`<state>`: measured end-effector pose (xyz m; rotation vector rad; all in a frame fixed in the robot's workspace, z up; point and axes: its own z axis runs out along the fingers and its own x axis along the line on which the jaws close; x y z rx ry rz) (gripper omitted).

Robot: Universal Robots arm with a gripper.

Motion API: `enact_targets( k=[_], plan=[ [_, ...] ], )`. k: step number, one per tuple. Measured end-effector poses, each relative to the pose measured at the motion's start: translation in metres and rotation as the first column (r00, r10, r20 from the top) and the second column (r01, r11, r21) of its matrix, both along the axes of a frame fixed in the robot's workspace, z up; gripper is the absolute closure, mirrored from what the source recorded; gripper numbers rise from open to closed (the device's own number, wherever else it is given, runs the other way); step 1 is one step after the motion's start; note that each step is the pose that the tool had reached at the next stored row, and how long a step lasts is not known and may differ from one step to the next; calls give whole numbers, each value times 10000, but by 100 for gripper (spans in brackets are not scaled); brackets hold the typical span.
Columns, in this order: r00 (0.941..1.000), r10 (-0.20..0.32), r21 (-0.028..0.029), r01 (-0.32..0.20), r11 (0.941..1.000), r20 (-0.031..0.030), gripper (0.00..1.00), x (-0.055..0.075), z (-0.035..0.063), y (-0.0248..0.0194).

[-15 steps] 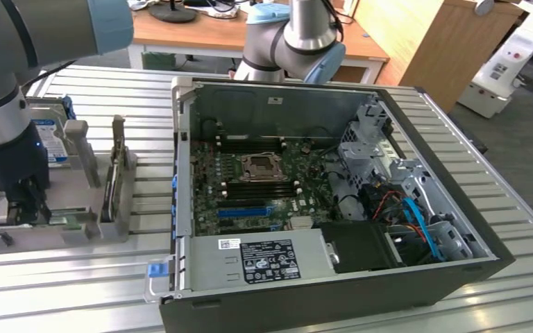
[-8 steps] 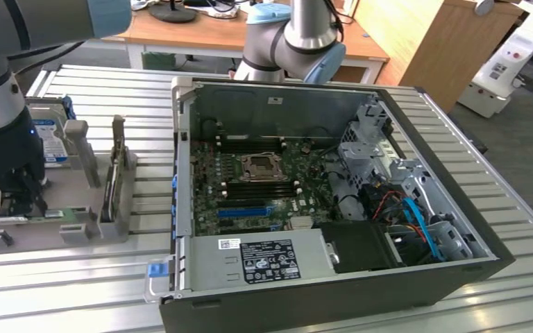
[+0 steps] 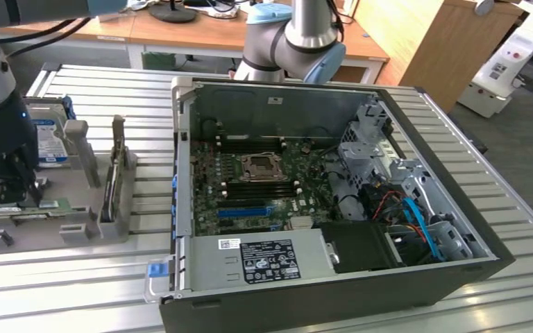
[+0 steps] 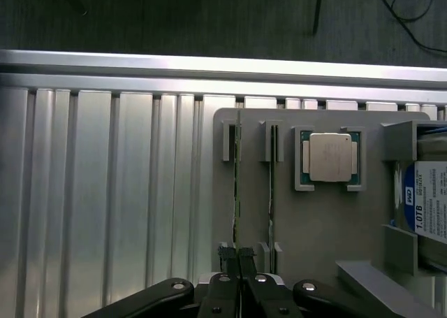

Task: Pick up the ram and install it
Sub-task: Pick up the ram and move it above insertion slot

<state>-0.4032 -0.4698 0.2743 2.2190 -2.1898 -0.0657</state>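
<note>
A robot gripper (image 4: 239, 268) is seen from its wrist camera, positioned low over a grey fixture tray (image 4: 314, 220) on a ribbed metal table (image 4: 105, 192). The two fingers are drawn almost completely together, with only a sliver left between them. That sliver is lined up on the ram (image 4: 238, 185), which is held on edge above a narrow slot of the tray. The stick appears to be pinched near its middle, directly beneath the jaws rather than off to one side. Its long axis is run straight away from the fingers toward the table's edge, parallel to the table's ribs.

A second slot just beside it is occupied by what looks like another thin stick (image 4: 272, 185). Further along the tray a square silver CPU (image 4: 330, 157) is seated in its own pocket. Beyond it a blue-labelled hard drive (image 4: 427, 206) is cut off by the frame.

In the exterior view the tray is placed at that view's left, well apart from the open computer case (image 3: 341, 305), whose motherboard (image 3: 248, 187) is exposed.

The ram is shown edge-on, so its label and chips are hidden. The actual contact between fingertips and board is hard to make out.
</note>
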Motion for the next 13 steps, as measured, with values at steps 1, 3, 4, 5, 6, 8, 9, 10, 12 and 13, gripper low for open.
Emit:
enact_targets(
  k=[1,3,4,5,6,8,9,10,12,13],
  plan=[
    [10000,0,0,0,10000,0,88,0,32,0],
    [10000,0,-1,0,10000,0,88,1,93,0],
    [10000,0,-1,0,10000,-1,88,1,121,0],
    [10000,0,-1,0,10000,-1,88,1,149,0],
    [10000,0,-1,0,10000,-1,88,1,180,0],
    [10000,0,0,0,10000,-1,88,1,236,0],
    [10000,0,0,0,10000,0,88,1,265,0],
    [10000,0,-1,0,10000,0,88,1,293,0],
    [10000,0,-1,0,10000,0,88,1,345,0],
    [10000,0,0,0,10000,-1,88,1,371,0]
  ],
)
